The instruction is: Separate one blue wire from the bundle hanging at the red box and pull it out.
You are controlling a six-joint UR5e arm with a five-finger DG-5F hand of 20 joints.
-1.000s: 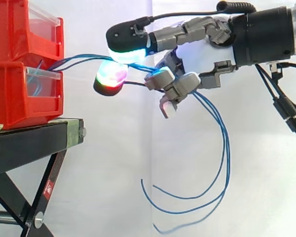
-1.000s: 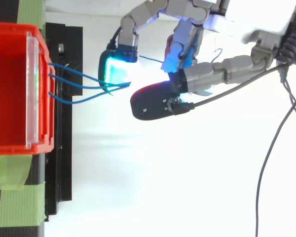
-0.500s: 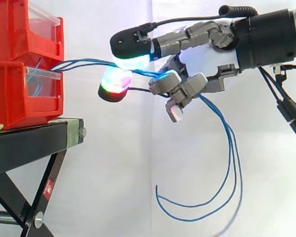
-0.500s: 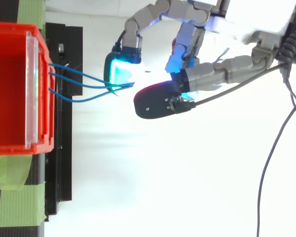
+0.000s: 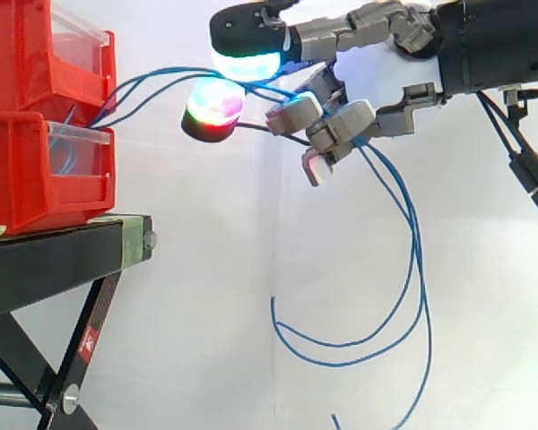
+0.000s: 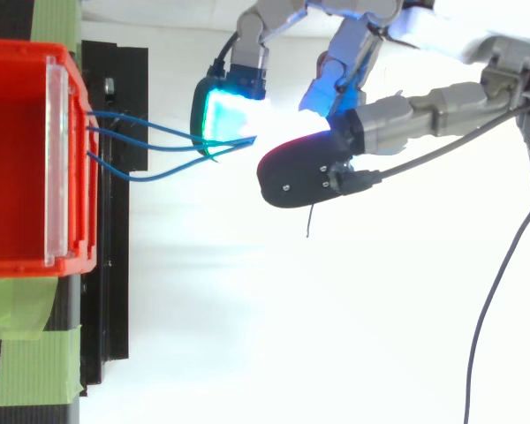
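Observation:
Three blue wires (image 6: 150,146) run out of the front of the red bins (image 5: 36,170) and rise to my hand (image 5: 359,31). They pass between a cyan-glowing pad (image 5: 247,64) above and a red-green glowing pad (image 5: 213,103) below. The other fingers curl round the same strands further along. Behind the hand the wires (image 5: 412,269) hang down in long loops with loose ends. From above, the strands converge at the cyan pad (image 6: 230,115), and the hand (image 6: 397,110) sits right of the bin (image 6: 75,159). The hand is shut on the bundle.
The two stacked red bins rest on a black stand (image 5: 63,251) with crossed legs at the left. Green tape (image 6: 35,362) marks the stand's top. A white curtain fills the background, with open space under and right of the hand.
The hand has risen and drifted right, away from the bins, still holding the wires. The strands between bin and hand now slope upward, and the hanging loops have lifted.

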